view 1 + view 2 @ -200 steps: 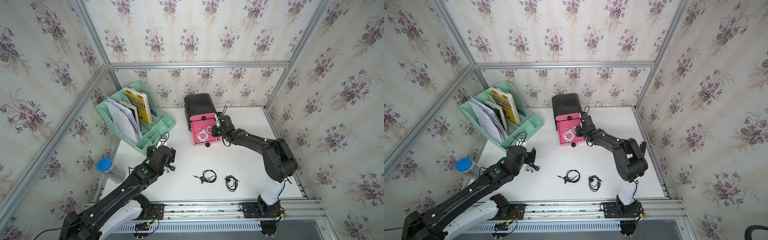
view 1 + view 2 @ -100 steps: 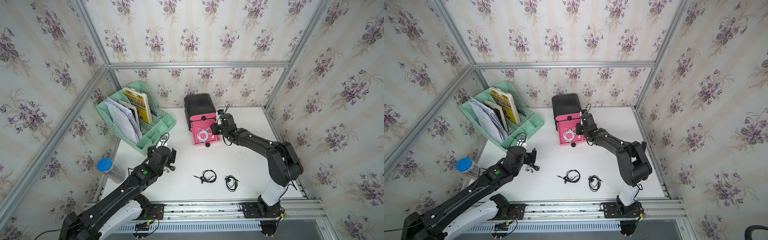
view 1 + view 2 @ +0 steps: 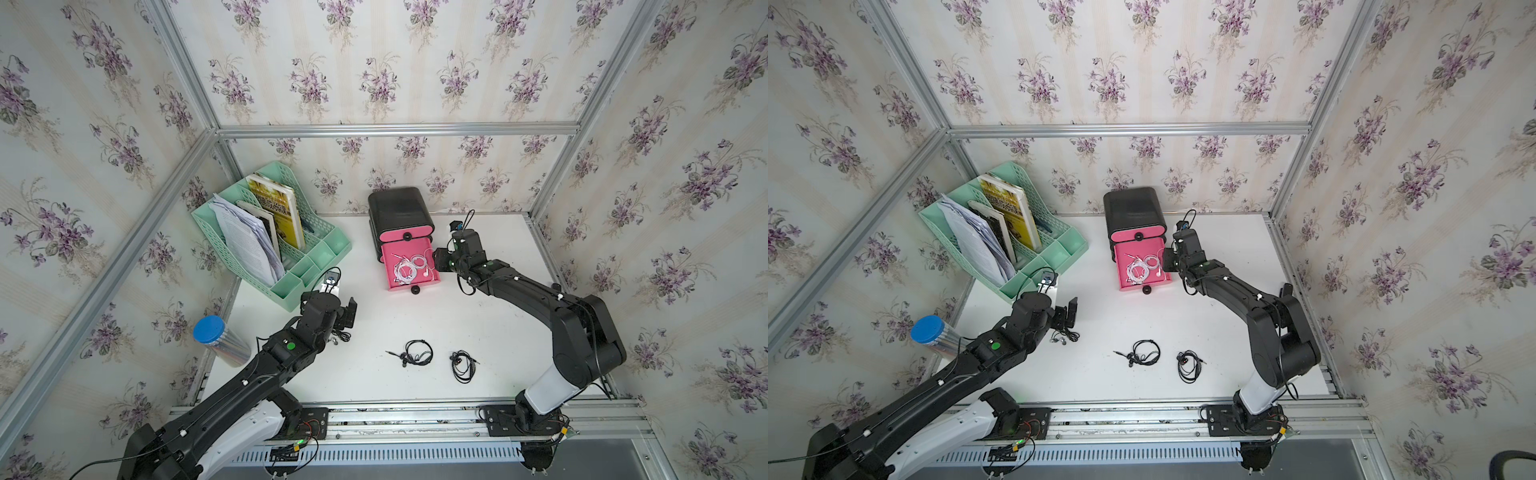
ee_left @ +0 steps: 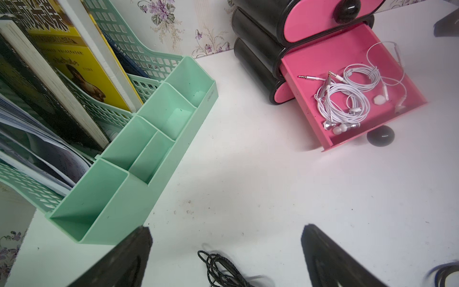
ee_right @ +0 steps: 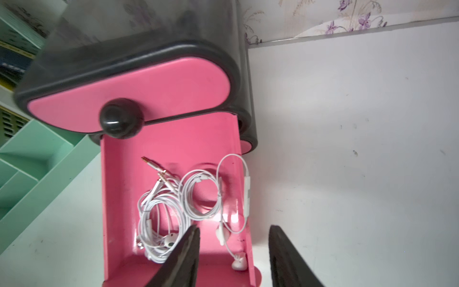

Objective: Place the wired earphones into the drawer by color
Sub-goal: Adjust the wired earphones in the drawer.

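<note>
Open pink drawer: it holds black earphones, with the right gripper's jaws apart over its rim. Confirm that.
Wrong colour: the earphones in the open pink drawer are white, not black, as the right wrist view shows. The right gripper does stand over its rim, jaws apart.

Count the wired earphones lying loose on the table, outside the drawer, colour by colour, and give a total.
Black: 3, being the left black earphones, the middle black earphones and the right black earphones
White: 0, since the white earphones all lie inside the open pink drawer
Total loose: 3
</note>
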`<action>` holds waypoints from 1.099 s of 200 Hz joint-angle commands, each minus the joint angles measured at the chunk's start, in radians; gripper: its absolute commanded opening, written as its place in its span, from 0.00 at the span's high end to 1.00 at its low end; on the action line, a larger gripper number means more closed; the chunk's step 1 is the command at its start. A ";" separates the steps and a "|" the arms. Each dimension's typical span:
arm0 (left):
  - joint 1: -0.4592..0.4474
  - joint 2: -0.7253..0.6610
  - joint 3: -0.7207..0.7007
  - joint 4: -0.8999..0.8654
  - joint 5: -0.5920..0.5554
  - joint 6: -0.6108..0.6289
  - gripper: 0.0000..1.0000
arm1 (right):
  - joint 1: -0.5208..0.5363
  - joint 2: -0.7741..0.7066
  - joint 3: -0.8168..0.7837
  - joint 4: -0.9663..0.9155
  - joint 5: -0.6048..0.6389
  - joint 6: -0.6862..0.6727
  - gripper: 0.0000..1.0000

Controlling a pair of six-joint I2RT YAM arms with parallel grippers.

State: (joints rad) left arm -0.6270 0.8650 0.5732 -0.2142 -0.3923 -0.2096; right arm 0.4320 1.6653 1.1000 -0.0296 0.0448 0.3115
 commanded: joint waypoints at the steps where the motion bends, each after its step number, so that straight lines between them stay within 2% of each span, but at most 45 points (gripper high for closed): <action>1: 0.001 0.003 0.003 0.026 0.005 0.012 0.01 | -0.017 0.034 0.023 -0.004 -0.045 0.011 0.51; 89: 0.001 0.001 0.002 0.024 0.001 0.012 0.01 | -0.027 0.174 0.128 -0.003 -0.119 0.008 0.51; 220: 0.001 0.007 0.004 0.024 -0.003 0.012 0.01 | -0.028 0.174 0.127 0.029 -0.241 0.012 0.54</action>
State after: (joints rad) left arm -0.6270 0.8711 0.5732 -0.2138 -0.3916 -0.2058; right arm 0.4046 1.8519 1.2316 -0.0303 -0.1551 0.3149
